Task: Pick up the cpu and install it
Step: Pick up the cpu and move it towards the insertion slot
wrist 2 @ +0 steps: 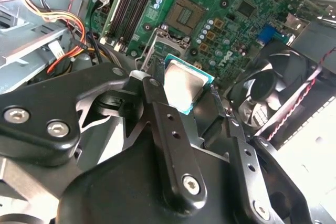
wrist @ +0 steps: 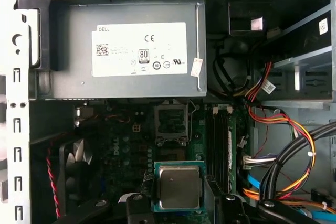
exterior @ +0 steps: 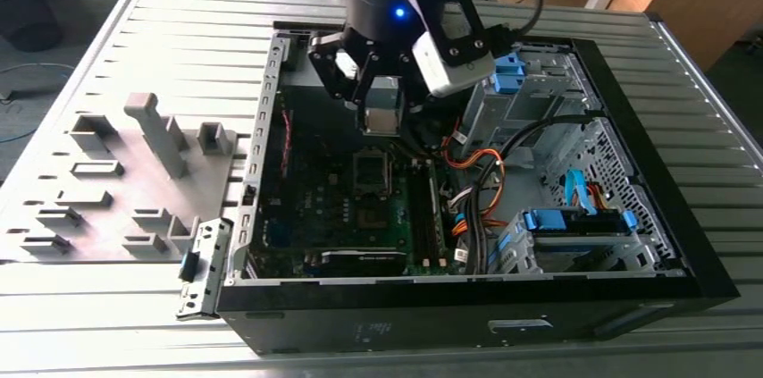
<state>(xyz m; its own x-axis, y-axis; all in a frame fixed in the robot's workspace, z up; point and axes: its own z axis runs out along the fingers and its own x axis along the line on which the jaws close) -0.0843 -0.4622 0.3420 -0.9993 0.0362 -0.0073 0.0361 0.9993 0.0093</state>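
While the arm hangs over the open computer case (exterior: 703, 280), the exterior view shows the gripper (exterior: 381, 108) closed on the cpu (exterior: 379, 121). The small silver chip sits between the two black fingers, up in the air above the green board (exterior: 357, 217). The socket (exterior: 371, 172) lies on the board just below the chip, and the chip is not in it yet. The case lies flat on a table (exterior: 120, 324) made of metal strips. A grey tray (exterior: 107, 181) with blocks sits beside the case on the exterior view's left.

In the second wrist view, the gripper (wrist 2: 185, 92) pinches the cpu (wrist 2: 184, 81) by two of its sides. One black finger (wrist 2: 157, 103) presses one side and the other finger presses the far side. The chip has a silver top and a green rim. Past it sits the socket (wrist 2: 186, 14), and a black fan (wrist 2: 273, 98) is near.

In the first wrist view, the cpu (wrist: 179, 184) sits flat in the gripper (wrist: 178, 196), with its shiny top facing up. The socket (wrist: 170, 121) is a little way off from it. The big grey power box (wrist: 126, 51) sits past the socket, and bright wires (wrist: 283, 129) run along one side.
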